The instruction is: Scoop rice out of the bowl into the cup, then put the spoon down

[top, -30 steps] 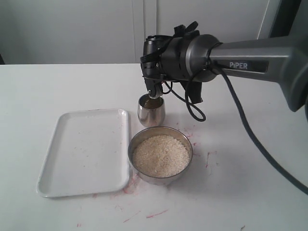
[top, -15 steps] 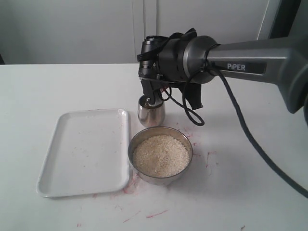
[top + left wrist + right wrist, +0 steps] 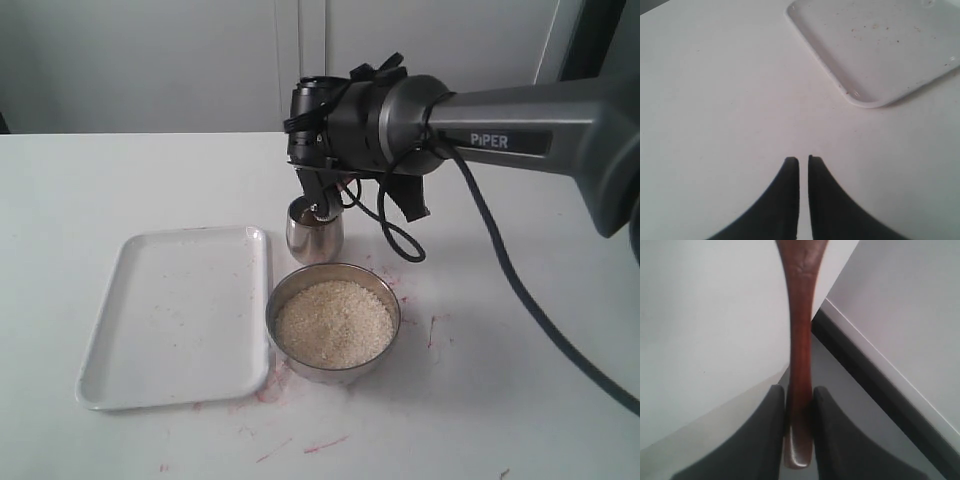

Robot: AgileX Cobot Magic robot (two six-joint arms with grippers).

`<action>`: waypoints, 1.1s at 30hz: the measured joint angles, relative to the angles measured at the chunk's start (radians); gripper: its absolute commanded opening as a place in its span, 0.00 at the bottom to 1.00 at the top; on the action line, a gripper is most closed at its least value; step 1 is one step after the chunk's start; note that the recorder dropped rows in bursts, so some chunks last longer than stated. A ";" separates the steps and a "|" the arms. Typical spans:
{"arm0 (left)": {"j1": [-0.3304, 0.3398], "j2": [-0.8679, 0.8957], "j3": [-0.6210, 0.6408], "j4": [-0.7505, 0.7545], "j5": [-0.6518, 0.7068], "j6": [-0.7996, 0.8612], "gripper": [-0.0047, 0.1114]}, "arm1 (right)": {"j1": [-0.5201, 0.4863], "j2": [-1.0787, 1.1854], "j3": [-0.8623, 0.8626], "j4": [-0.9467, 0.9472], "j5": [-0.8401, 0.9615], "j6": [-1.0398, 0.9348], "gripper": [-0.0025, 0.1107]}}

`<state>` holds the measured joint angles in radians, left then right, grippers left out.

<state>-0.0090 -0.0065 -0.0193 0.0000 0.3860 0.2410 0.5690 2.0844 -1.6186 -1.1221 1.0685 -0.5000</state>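
Note:
My right gripper [image 3: 318,192] hangs just above the cup [image 3: 315,238], shut on the spoon's handle [image 3: 801,335], which is pinched between its two dark fingers [image 3: 771,432]. The dark spoon head [image 3: 322,212] sits at the cup's mouth. The wrist view cuts the head off, and I cannot tell what it carries. In front of the cup stands the steel bowl [image 3: 284,292], nearly full of pale rice [image 3: 333,323]. My left gripper [image 3: 803,159] is slightly open and empty above bare table and does not show in the exterior view.
A white rectangular tray [image 3: 180,315] lies left of the bowl and cup, its corner also in the left wrist view [image 3: 880,55]. Reddish smears [image 3: 430,330] mark the table around the bowl. The right arm's cable [image 3: 400,235] loops down right of the cup.
The right wrist has rolled slightly over the cup, and the spoon head now shows dark at the cup's mouth. Bowl, cup and tray have not moved.

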 measured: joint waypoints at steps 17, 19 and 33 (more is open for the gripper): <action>0.000 0.000 0.000 0.000 0.000 0.000 0.16 | 0.010 0.001 0.000 -0.005 0.009 0.038 0.02; 0.000 0.000 0.000 0.000 0.000 0.000 0.16 | 0.010 0.001 0.000 -0.030 0.019 0.042 0.02; 0.000 0.000 0.000 0.000 0.000 0.000 0.16 | 0.001 0.004 0.000 -0.036 0.018 0.093 0.02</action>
<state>-0.0090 -0.0065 -0.0193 0.0000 0.3860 0.2410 0.5696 2.0882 -1.6186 -1.1578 1.0870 -0.4065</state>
